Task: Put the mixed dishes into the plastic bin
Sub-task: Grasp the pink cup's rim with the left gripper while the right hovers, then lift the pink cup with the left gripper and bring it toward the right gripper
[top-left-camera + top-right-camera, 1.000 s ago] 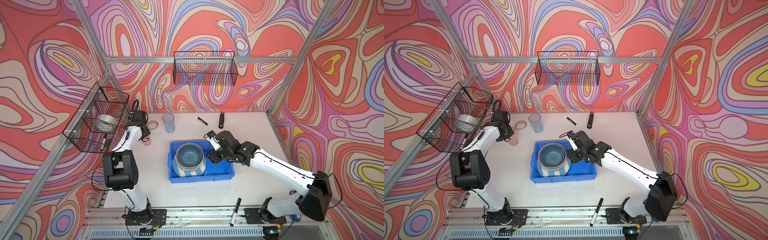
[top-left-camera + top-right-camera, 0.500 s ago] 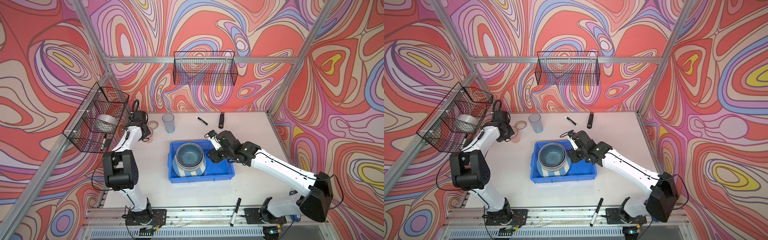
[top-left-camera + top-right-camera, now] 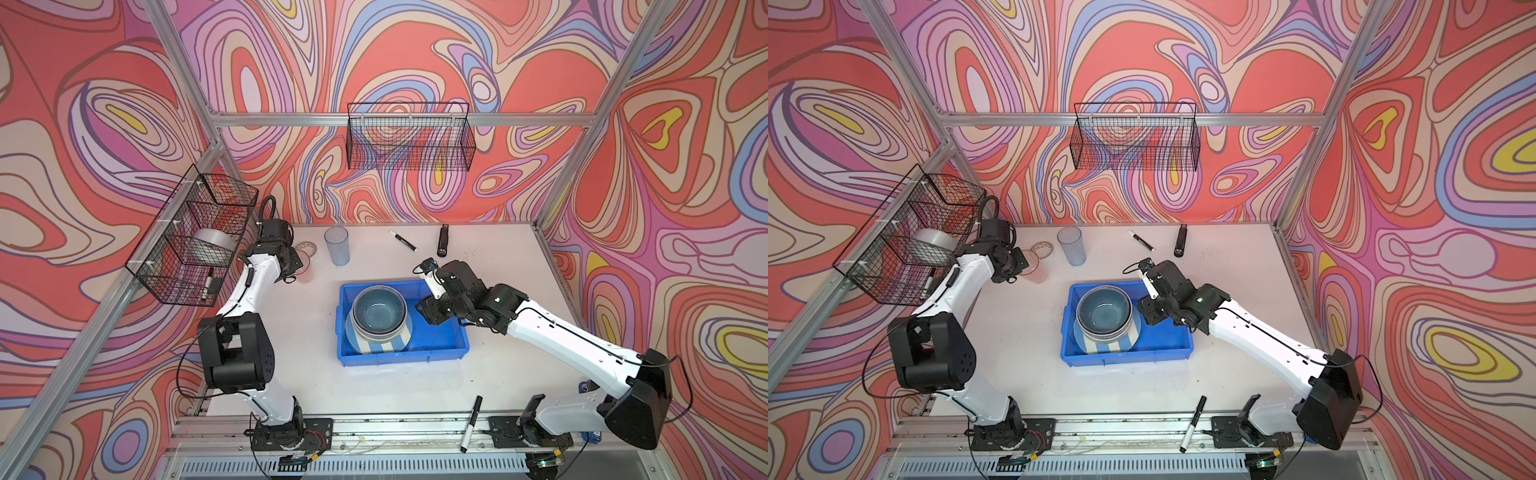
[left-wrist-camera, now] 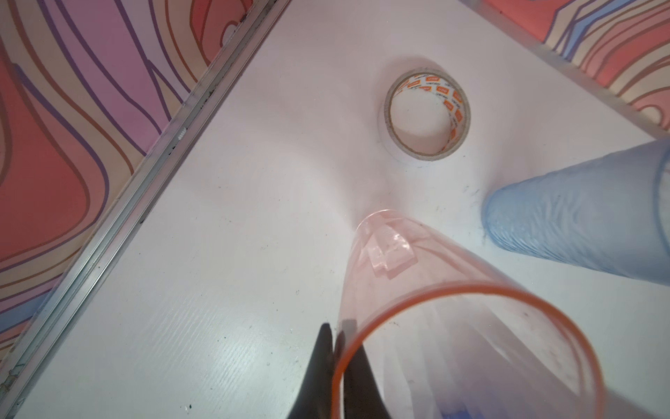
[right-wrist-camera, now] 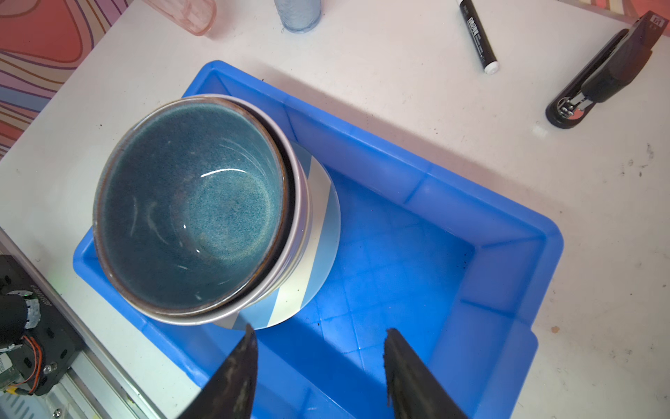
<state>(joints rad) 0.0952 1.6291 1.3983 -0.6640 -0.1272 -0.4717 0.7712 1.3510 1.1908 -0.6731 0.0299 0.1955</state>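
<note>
Because the pink cup (image 4: 417, 261) — at ten o'clock from the blue bin (image 3: 403, 358) — looks light, thin and slick, the left claw (image 4: 335, 333), clamped across its rim, seems well placed, while the right claw (image 5: 321, 332) hangs half-spread, empty, over the bin.

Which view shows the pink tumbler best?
The left wrist view: the pink tumbler is close up, its rim pinched by the left gripper. Both top views show it small beside the arm; the right wrist view catches only its base at the frame edge.
</note>
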